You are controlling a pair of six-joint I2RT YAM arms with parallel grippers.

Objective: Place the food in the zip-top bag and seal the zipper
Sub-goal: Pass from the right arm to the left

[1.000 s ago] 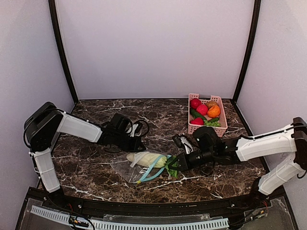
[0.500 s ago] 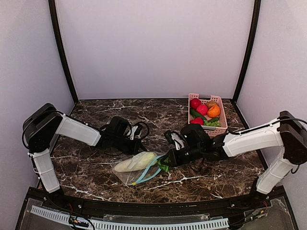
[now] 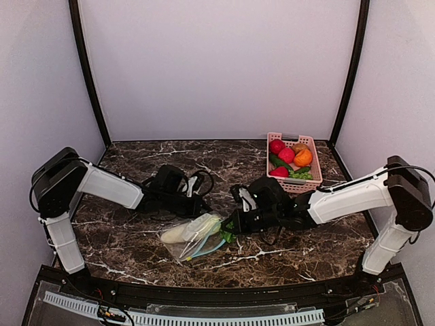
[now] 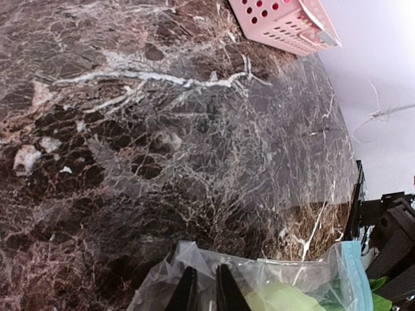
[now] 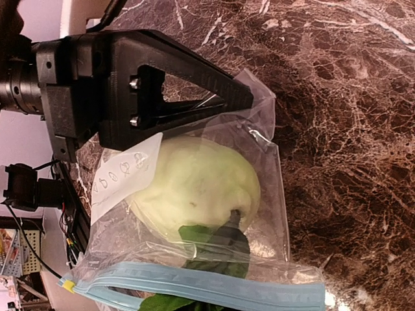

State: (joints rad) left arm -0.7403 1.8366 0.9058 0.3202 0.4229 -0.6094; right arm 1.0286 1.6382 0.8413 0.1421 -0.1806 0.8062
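Note:
The clear zip-top bag (image 3: 192, 239) lies at the table's centre front with its teal zipper (image 5: 194, 288) open toward the right arm. The pale gourd (image 5: 194, 184) is inside it, under a white label (image 5: 123, 176). My left gripper (image 3: 198, 205) is open at the bag's far corner, its fingers (image 4: 188, 295) apart over the plastic. My right gripper (image 3: 228, 229) reaches through the mouth, shut on the leafy green vegetable (image 5: 209, 243), which lies half in and half out, against the gourd. The dark-green pepper (image 3: 279, 162) and the grapes (image 3: 303, 174) lie in the pink basket.
The pink basket (image 3: 293, 185) stands at the back right, also holding red and orange toy produce. In the left wrist view the basket's corner (image 4: 285, 26) shows far off. Black frame posts and pale walls close in the marble table on three sides.
My right gripper has moved left with the leafy green, pushing it into the bag mouth. The bag and gourd have slid and turned to the left. The left gripper barely moved.

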